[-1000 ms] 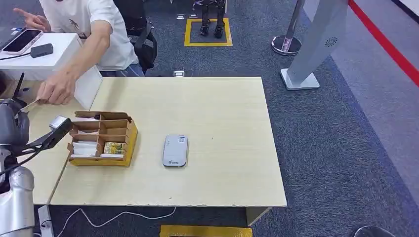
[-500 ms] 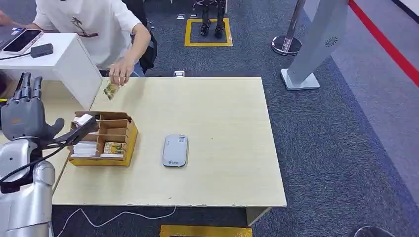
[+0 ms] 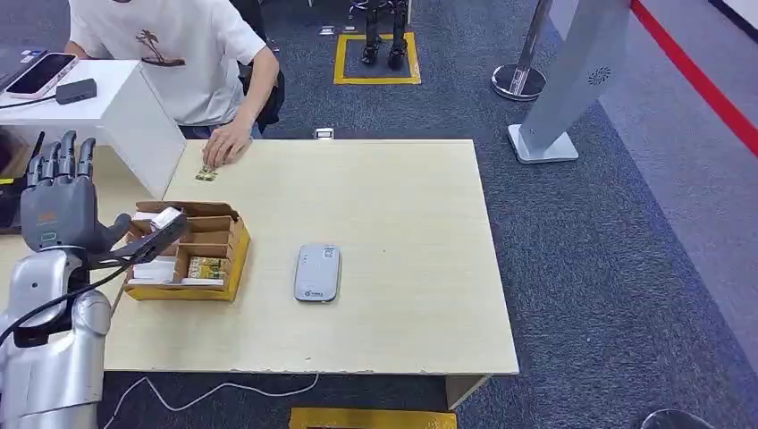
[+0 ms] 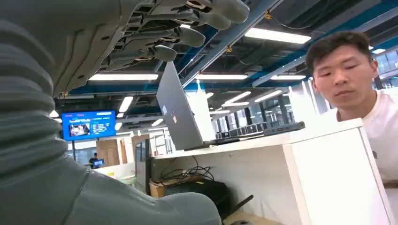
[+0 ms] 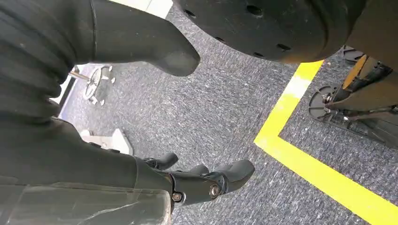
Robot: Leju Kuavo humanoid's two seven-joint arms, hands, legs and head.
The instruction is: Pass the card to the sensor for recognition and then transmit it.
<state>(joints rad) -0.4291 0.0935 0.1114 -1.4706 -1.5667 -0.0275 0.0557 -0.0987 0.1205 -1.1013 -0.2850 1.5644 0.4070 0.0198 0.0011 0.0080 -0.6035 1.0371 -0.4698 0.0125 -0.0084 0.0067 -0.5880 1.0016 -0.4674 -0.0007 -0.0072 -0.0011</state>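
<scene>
The table [image 3: 375, 206] is carrying the cardboard tray [image 3: 234, 255] and sensor [image 3: 317, 272]. The left hand [image 3: 58, 204] is hovering upright, fingers spread, holding nothing. The right hand [image 5: 206, 180] is hanging empty, fingers loosely curled. A person's hand [image 3: 225, 145] is pressing the card [image 3: 206, 173] onto the table's far edge.

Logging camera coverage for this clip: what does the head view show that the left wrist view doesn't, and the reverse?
Head view alone: the table, the divided box, the grey sensor, and the card under the person's hand. Left wrist view alone: a laptop on the white counter, ceiling lights and a blue screen. Both: the open, raised left hand and the person in a white shirt.
</scene>
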